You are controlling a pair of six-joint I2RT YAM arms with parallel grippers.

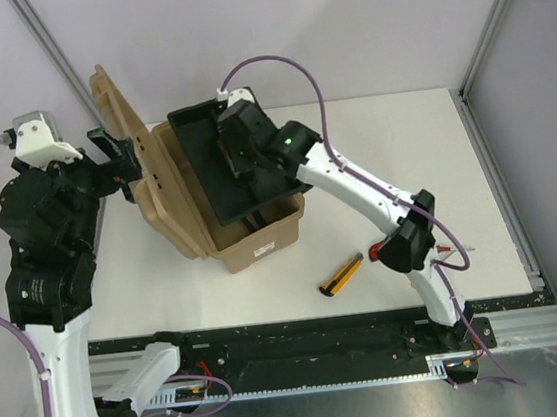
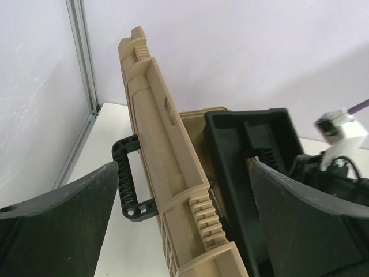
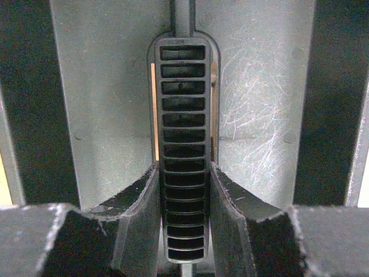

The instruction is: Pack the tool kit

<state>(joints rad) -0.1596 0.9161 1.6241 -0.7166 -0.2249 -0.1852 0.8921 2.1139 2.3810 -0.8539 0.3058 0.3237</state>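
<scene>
Obs: right gripper [image 3: 184, 190] is pinching the ribbed tray handle [image 3: 183, 104] between its fingers. The black tray [image 1: 203, 162] hangs tilted below it. The tool kit [image 1: 262, 239] sits open directly beneath this gripper, and the tray's lower end appears to dip inside, though rim contact is unclear from above. The tray's long axis runs roughly along the box's. The left gripper [image 1: 117, 158] is spread wide, straddling the raised lid [image 2: 155, 144] without clamping it. Judgement: the right arm is nearer; next it should level the tray, then lower it.

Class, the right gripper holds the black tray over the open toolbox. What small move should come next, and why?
Probably level the black tray and lower it into the tool kit: it hangs tilted over the opening, the right gripper shut on its handle, and the lid stands open.
</scene>
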